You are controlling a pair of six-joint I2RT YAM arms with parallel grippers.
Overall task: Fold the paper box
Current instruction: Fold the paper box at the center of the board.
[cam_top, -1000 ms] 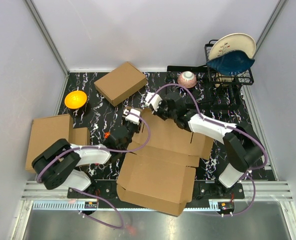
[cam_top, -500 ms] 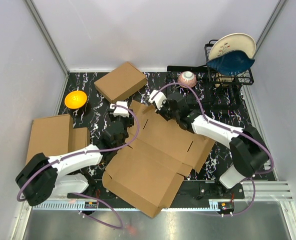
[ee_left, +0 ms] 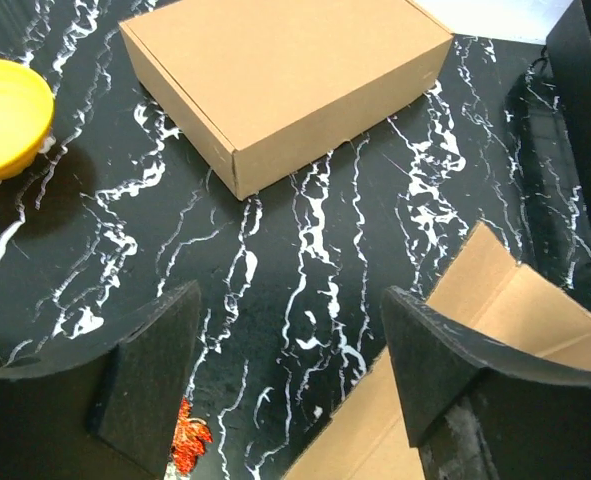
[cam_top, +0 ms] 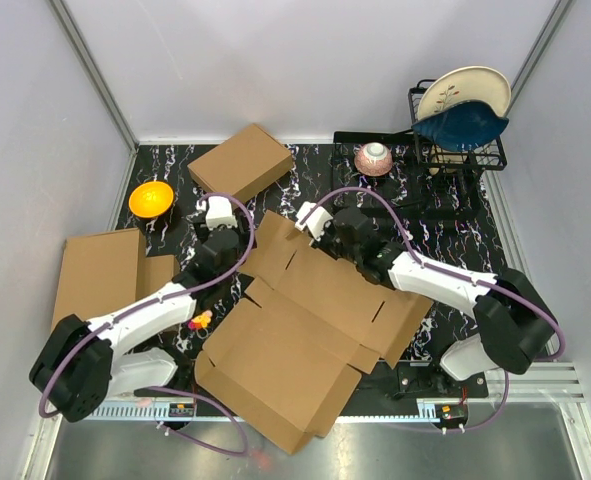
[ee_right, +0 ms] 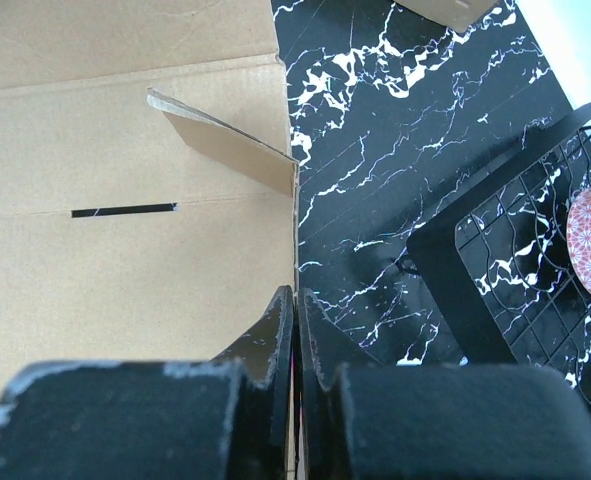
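On the table [cam_top: 305,170], centre: paper box [cam_top: 295,340], spread open, near corner past the table's front edge.
Slab [cam_top: 95,275]: flat at the left edge, well apart from the box.
Small box [cam_top: 240,165]: closed, far left of centre.
Right gripper [ee_right: 295,300]: fingers together, clamped on the paper box's far edge beside a raised tab.
Left gripper [ee_left: 290,310]: fingers wide apart over bare table, holding nothing; a paper box corner near its right finger.
Orange bowl [cam_top: 151,198]: far left.

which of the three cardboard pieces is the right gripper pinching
The big unfolded paper box in the middle, with flaps and slits; the right gripper grips its far edge. The closed box and the flat slab lie untouched.
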